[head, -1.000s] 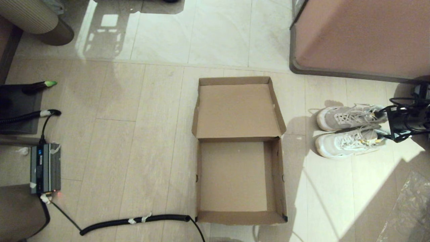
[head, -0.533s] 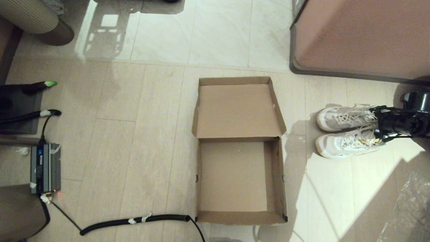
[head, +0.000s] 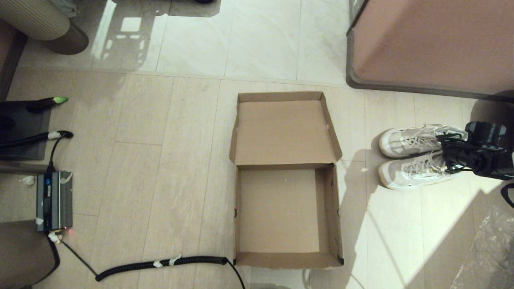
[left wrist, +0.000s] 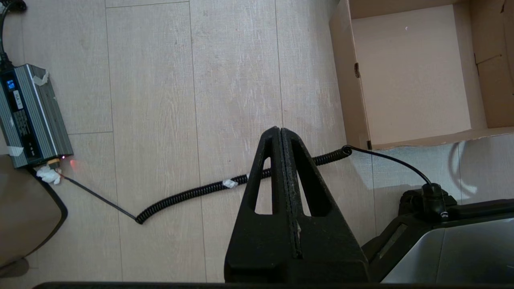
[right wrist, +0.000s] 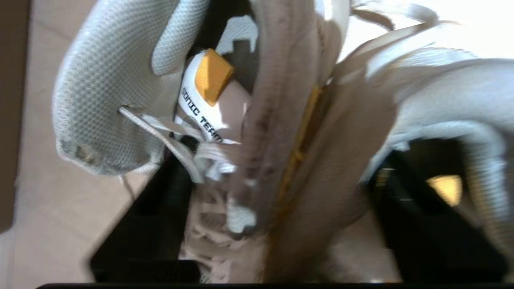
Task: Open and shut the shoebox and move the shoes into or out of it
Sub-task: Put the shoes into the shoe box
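Note:
The brown cardboard shoebox (head: pixel 335 216) lies open on the floor mid-view, nothing inside, its hinged lid (head: pixel 283 132) folded back flat on the far side. The two white and grey sneakers (head: pixel 409 140) (head: pixel 407 173) stand side by side right of the box, toes toward it. My right gripper (head: pixel 445 158) is open at their heel ends. In the right wrist view its black fingers (right wrist: pixel 152 216) are spread wide, one in each shoe's opening, with the shoes' adjoining inner walls (right wrist: pixel 293 160) between them. My left gripper (left wrist: pixel 280 130) is shut and empty above the floor left of the box (left wrist: pixel 409 72).
A large pinkish-brown furniture block (head: pixel 433 44) with a grey base stands at the far right. A grey power unit (head: pixel 54 200) and a black coiled cable (head: pixel 160 263) lie left of and in front of the box. Clear plastic sheeting (head: pixel 490 249) lies at the near right.
My right gripper has moved down from above the heels onto the shoes' openings. The shoes have barely shifted. The box has not moved.

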Controlling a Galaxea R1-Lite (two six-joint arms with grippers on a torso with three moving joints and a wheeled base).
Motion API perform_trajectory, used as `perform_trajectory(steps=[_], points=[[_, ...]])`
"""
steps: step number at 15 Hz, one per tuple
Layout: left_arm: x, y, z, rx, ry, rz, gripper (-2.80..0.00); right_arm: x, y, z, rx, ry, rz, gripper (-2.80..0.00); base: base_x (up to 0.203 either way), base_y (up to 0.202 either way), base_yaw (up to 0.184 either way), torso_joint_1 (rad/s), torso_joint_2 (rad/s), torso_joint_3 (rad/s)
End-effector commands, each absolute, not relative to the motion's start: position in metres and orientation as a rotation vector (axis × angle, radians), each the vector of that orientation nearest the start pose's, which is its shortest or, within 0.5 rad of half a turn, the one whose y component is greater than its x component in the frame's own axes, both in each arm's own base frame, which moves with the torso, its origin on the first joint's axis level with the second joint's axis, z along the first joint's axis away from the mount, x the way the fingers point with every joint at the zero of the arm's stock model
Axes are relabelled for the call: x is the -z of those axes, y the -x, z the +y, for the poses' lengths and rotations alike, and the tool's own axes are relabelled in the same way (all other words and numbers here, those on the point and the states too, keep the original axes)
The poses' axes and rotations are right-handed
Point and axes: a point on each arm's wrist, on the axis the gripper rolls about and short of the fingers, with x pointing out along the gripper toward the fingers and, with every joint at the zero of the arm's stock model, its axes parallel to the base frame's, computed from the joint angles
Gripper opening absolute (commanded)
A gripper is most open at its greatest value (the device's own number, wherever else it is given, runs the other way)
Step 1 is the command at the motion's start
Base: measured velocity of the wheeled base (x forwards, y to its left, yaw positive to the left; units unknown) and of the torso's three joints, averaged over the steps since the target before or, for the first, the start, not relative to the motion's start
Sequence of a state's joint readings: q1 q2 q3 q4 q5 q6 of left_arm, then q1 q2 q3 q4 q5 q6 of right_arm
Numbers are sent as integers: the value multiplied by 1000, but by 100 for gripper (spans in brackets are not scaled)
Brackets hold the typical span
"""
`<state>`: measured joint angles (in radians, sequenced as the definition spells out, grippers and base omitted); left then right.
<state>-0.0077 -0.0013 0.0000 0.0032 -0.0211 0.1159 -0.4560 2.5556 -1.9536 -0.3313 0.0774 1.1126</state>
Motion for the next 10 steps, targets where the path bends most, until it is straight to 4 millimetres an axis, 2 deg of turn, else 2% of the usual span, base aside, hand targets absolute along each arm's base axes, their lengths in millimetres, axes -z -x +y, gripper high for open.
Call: perform_trajectory(steps=[1, 5, 8, 10], points=[[-75, 23, 0, 29, -117, 0, -280, -91, -482, -236, 506, -1174, 43, -280, 0, 0, 0, 0, 0, 0], [-75, 23, 0, 28, -115, -2, -280, -108, -476, -232, 519, -1183, 70, -280, 0, 0, 0, 0, 0, 0], [-75, 23, 0, 29, -115, -2, -280, -120, -464, -224, 588, -1211, 203, -280, 0, 0, 0, 0, 0, 0], [-75, 23, 0, 28, -114, -2, -280, -136, -455, -218, 607, -1225, 235, -280, 0, 0, 0, 0, 0, 0]])
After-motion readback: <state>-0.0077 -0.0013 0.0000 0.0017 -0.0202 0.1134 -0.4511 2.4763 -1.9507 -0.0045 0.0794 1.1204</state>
